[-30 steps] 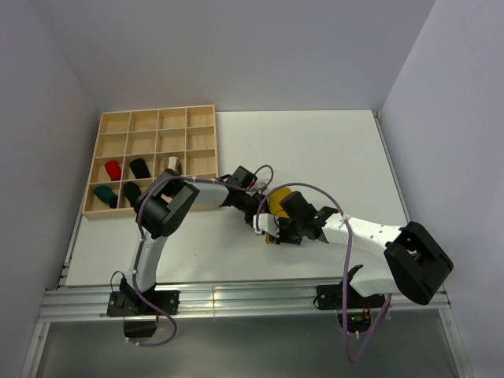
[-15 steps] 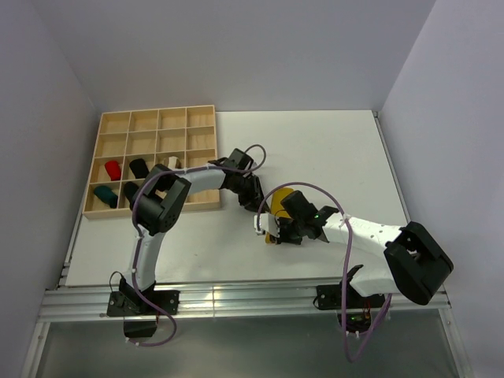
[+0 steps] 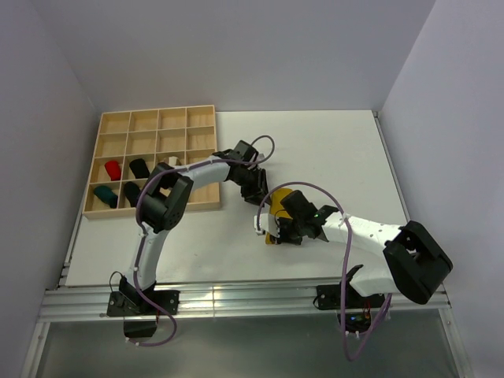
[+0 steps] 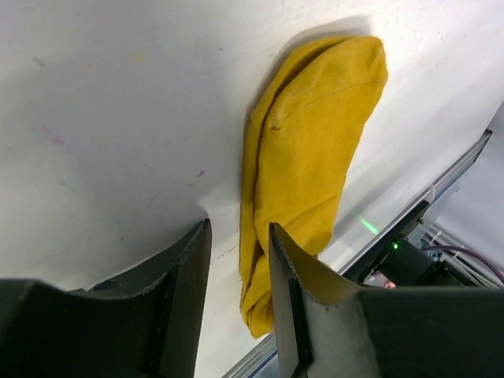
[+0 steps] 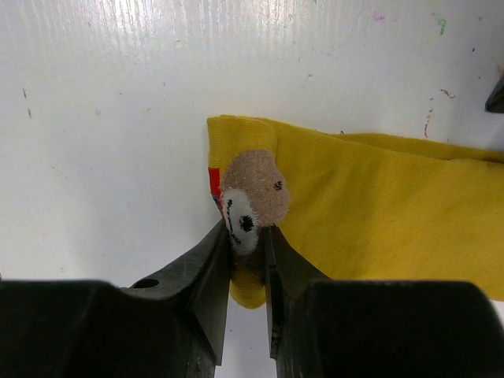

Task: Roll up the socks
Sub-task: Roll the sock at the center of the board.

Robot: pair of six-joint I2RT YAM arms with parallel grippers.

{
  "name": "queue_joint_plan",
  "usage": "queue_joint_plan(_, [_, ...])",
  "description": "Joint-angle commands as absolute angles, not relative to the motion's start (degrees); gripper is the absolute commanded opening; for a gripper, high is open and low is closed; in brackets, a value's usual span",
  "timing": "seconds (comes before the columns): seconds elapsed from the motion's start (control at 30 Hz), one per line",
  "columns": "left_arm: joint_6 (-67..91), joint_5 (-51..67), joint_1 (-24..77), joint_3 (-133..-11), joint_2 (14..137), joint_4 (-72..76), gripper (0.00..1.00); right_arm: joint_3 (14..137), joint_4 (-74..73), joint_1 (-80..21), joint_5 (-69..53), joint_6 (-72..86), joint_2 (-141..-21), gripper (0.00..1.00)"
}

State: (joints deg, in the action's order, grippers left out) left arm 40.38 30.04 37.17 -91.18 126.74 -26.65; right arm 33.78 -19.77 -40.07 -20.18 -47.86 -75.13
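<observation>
A mustard yellow sock (image 4: 311, 157) lies flat on the white table, with a brown bear face patch (image 5: 253, 189) at one end. My right gripper (image 5: 248, 240) is shut on that end, pinching the fabric just under the patch. My left gripper (image 4: 236, 240) is open, hanging over the table beside the sock's long edge with nothing between its fingers. From above, the yellow sock (image 3: 277, 203) shows between the left gripper (image 3: 258, 189) and the right gripper (image 3: 272, 228), partly hidden by them.
A wooden compartment tray (image 3: 157, 109) stands at the back left. It holds rolled socks: red (image 3: 113, 169), black (image 3: 139, 167), white (image 3: 172, 163), teal (image 3: 104, 193) and another black (image 3: 131, 191). The table's front edge runs close below the sock.
My left gripper has drawn back from the sock toward the far side and its jaws have parted. The right gripper keeps its hold on the sock's end.
</observation>
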Motion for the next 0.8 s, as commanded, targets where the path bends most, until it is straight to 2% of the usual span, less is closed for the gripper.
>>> queue_joint_plan(0.0, [37.0, 30.8, 37.9, -92.1, 129.0, -28.0, 0.41, 34.1, -23.4, -39.8, -21.3, -48.1, -76.3, 0.19])
queue_joint_plan(0.27, [38.1, 34.0, 39.5, -89.2, 131.3, -25.8, 0.36, 34.6, -23.6, -39.7, -21.4, -48.0, -76.5, 0.19])
queue_joint_plan(0.37, [38.9, 34.0, 39.6, -88.1, 131.7, -24.8, 0.3, 34.6, -23.5, -39.8, -21.3, -47.8, -76.1, 0.19])
queue_joint_plan(0.47, [39.6, 33.2, 39.6, -87.4, 131.7, -24.6, 0.12, 34.5, -23.4, -39.8, -21.2, -47.6, -76.3, 0.19])
queue_joint_plan(0.6, [41.9, 30.9, 38.6, -84.7, 130.1, -22.5, 0.02, 35.0, -24.8, -38.8, -22.4, -47.6, -76.7, 0.18])
queue_joint_plan(0.77, [42.7, 28.8, 35.9, -82.7, 127.7, -21.0, 0.0, 37.5, -29.5, -35.9, -27.1, -49.7, -78.6, 0.19])
